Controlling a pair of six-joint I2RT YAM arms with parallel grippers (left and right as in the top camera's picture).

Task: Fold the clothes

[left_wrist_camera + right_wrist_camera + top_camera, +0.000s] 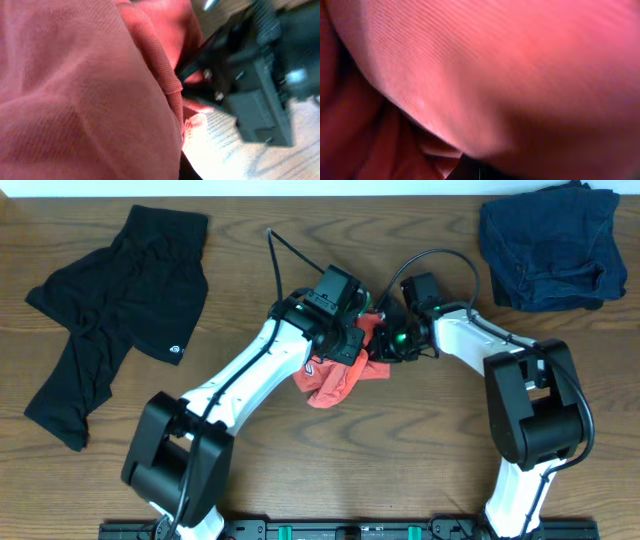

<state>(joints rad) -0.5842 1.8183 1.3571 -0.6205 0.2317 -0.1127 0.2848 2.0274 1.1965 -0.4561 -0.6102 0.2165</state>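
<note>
The coral T-shirt [335,380] lies bunched in a small heap at the middle of the desk [300,230], and both arms meet over its far edge. The left gripper [352,338] and the right gripper [393,340] sit just beside each other there, each clamped on a fold of the T-shirt, with almost no gap between the two wrists.

Left of the T-shirt, well apart, a black garment [110,310] is spread out loosely with a small white logo near its hem. Far right of the T-shirt, at the desk's back edge, a navy garment [550,245] is crumpled. Bare wood runs all round the T-shirt: a wide strip toward the black garment, another toward the navy garment, and more on the near side between the two arm bases.

The left wrist view shows what the overhead cannot: the T-shirt [75,100] hangs right against the lens, its hem edge curving down, with the right arm's dark housing [255,80] close beside it and desk [220,150] below. The right wrist view is filled with T-shirt cloth [495,65], blurred.
</note>
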